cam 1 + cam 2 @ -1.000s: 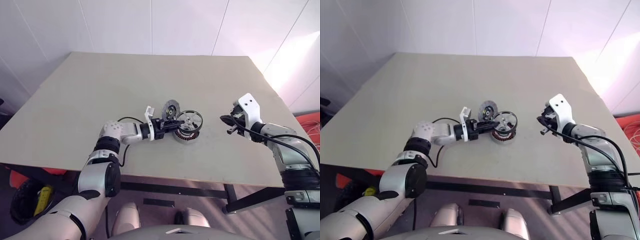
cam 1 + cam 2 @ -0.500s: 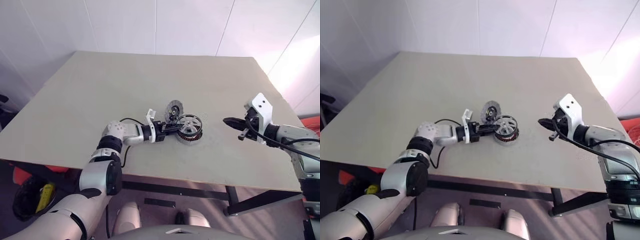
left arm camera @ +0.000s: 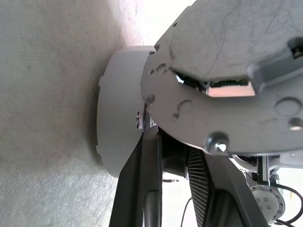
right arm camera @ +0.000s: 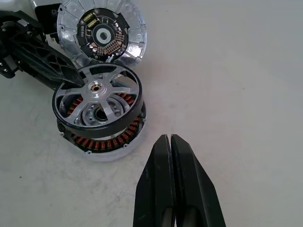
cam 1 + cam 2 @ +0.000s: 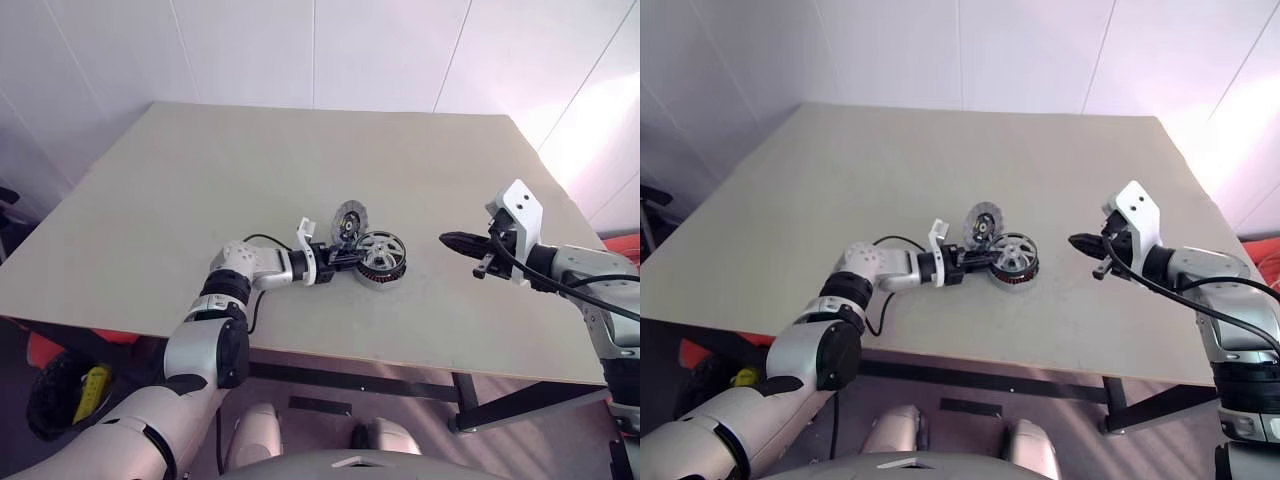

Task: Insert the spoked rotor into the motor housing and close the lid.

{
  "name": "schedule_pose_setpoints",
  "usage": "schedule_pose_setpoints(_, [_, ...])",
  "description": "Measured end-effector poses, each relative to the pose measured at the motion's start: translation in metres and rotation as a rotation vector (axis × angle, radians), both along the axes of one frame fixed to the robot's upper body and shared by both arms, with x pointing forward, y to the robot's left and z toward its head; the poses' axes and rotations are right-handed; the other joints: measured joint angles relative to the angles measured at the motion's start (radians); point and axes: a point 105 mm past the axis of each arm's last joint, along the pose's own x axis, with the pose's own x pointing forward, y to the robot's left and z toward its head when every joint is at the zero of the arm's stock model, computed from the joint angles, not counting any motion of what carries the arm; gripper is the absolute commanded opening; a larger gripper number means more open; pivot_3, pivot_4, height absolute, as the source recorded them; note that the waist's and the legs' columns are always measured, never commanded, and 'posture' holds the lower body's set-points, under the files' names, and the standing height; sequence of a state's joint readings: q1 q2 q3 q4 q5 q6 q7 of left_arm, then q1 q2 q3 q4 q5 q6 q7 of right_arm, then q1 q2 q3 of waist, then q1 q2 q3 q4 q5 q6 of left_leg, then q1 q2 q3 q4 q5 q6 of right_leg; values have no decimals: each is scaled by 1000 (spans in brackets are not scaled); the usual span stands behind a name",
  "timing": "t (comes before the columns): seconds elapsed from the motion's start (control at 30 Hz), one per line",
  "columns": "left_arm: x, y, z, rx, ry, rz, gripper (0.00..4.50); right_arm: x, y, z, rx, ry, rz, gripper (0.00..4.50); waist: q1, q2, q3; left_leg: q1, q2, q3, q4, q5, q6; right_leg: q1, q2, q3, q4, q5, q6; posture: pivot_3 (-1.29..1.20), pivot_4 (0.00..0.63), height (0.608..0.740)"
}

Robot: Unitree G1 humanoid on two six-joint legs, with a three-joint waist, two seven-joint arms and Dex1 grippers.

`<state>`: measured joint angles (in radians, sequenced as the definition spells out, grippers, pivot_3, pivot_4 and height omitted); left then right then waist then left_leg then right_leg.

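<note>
Table (image 5: 200,190), mid-near: I see the housing (image 4: 102,135) with the rotor (image 4: 97,97) seated askew on it. My left gripper (image 5: 347,258) clamps the rotor's rim. Lid (image 4: 101,30) stands just behind. Right gripper (image 5: 452,240): fingers together, well right, empty.

Head pair looking forward and down over the table (image 5: 200,180), from well back and above, with the housing (image 5: 379,258) near mid-frame in both. Right wrist view aimed along shut fingers (image 4: 173,184) at the housing (image 4: 100,118) from near, sharing it with the head pair. Left wrist view pressed close against the same housing (image 3: 118,127), facing along the tabletop.
</note>
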<state>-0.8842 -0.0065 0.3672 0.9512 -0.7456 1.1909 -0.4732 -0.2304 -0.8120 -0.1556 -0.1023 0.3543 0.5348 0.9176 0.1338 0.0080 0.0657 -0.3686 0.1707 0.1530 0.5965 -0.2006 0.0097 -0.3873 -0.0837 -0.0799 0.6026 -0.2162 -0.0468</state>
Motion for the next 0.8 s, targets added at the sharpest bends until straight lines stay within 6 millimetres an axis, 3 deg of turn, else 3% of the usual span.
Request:
schedule_pose_setpoints(0.13, [1, 0, 0, 3, -11, 1, 399, 2, 0, 4, -2, -16, -4, 0, 0, 0, 0, 0, 0, 0, 0, 0, 0, 0, 0, 0, 0, -1, 1, 0, 0, 740])
schedule_pose_setpoints(0.37, [0, -3, 7, -24, -37, -24, 2545, 6, -3, 7, -15, -46, -17, 0, 2, 0, 0, 1, -1, 0, 0, 0, 0, 1, -1, 0, 0, 0, 1, 0, 0, 740])
schedule_pose_setpoints(0.8, [-2, -1, 11, -19, -79, -51, 2545, 10, -11, 1, -17, -48, -36, 0, 1, 0, 0, 1, -1, 0, 0, -1, 1, 2, -2, -1, 0, 2, -3, 0, 0, 740])
